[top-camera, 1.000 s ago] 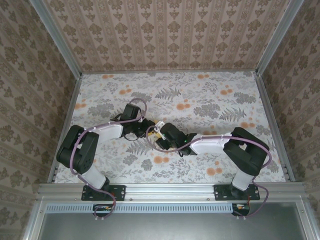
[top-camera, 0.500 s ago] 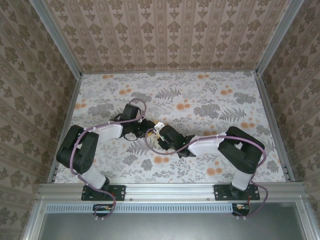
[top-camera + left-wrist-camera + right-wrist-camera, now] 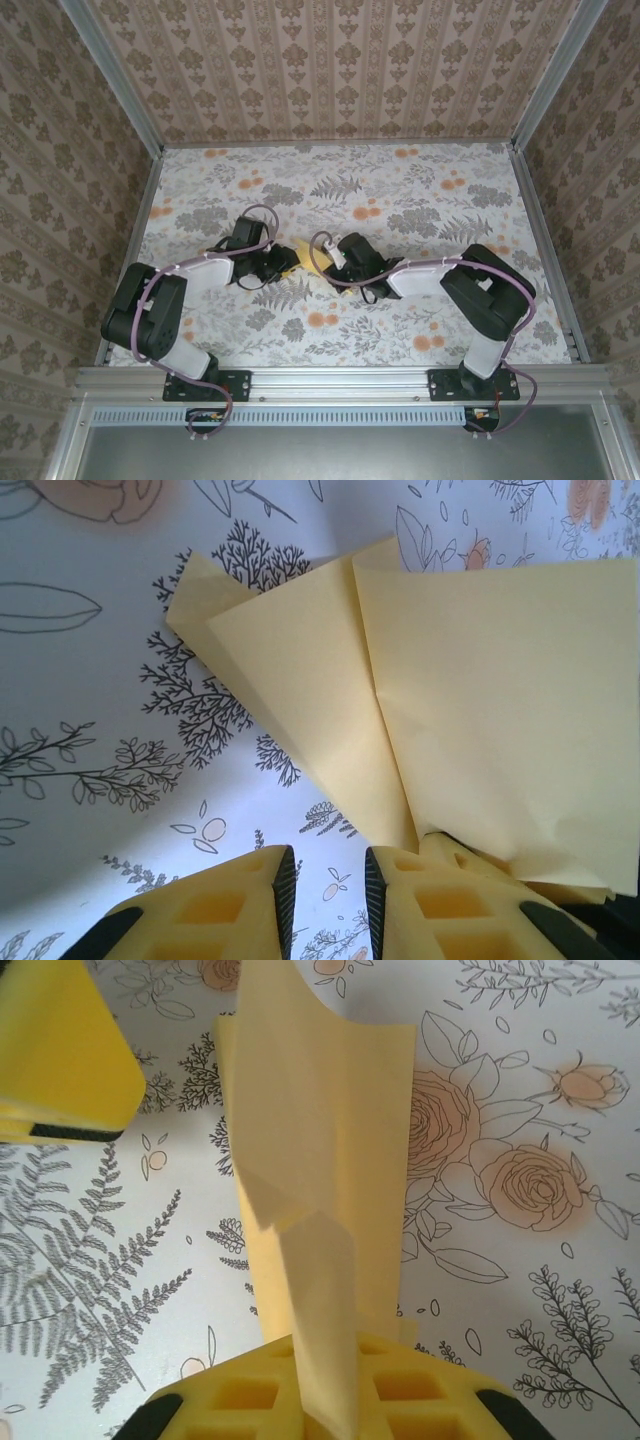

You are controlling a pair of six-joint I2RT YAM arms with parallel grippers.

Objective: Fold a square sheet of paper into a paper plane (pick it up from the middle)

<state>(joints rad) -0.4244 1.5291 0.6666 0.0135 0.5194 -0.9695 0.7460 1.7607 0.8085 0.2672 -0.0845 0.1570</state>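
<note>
Part-folded yellow sheet [image 3: 320,1110] over the flowered desk [image 3: 560,1290]. Your right jaws pinch the sheet's edge; your left jaws, just beside the sheet, stand narrowly apart, gripping nothing.

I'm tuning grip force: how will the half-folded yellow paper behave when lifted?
Probably floppy: the paper is thin, and its loose flaps stand uneven rather than flat. Likely very light, since the right end effector pinches it by one folded edge. Creases may stiffen it slightly along their length.

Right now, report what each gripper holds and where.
Right gripper pinches the folded paper by a raised fold; left gripper holds nothing between its jaws.
</note>
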